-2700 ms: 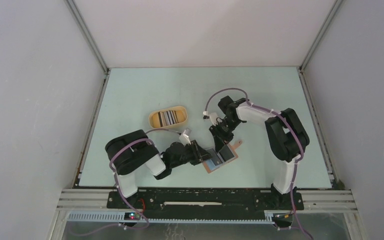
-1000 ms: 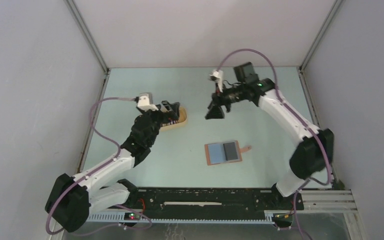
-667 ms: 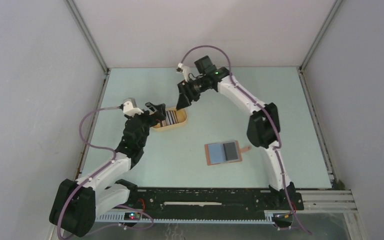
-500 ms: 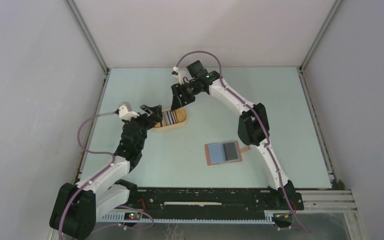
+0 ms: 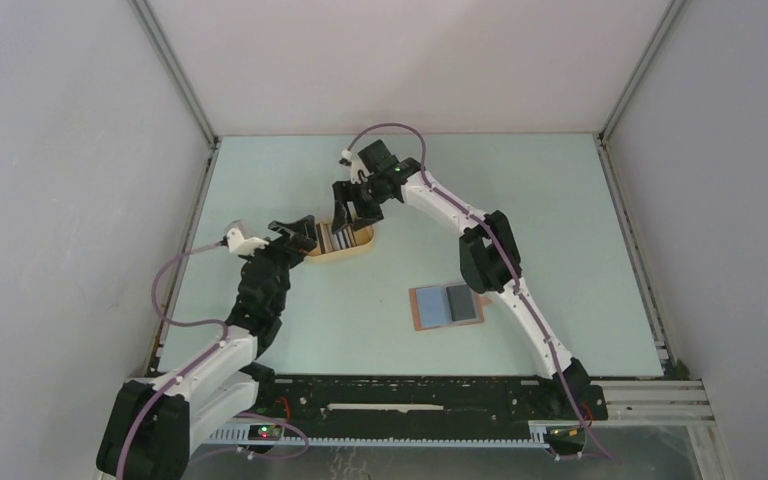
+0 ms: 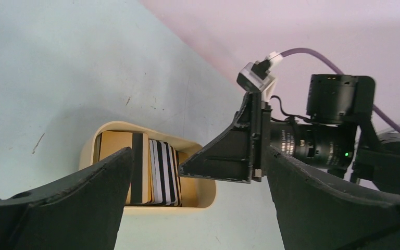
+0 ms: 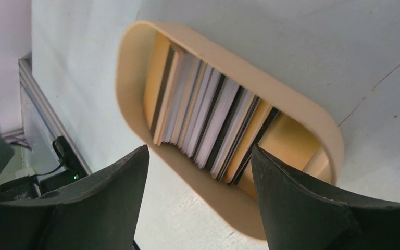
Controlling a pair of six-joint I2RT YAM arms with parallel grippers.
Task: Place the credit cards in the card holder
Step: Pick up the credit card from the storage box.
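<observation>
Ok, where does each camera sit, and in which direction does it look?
Top external: fixed above and behind the arm bases, looking down on the table; both arms, the yellow tray and the open card holder show.
Left wrist: on the left claw, looking across the table at the tray; its own two fingers frame the right claw.
Right wrist: on the right claw, looking down into the tray at the credit cards; its own fingers show below.
Shared: both wrist views show the tray and cards.

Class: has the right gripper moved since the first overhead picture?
Yes. The right gripper went from the card holder leftward to the yellow tray.
</observation>
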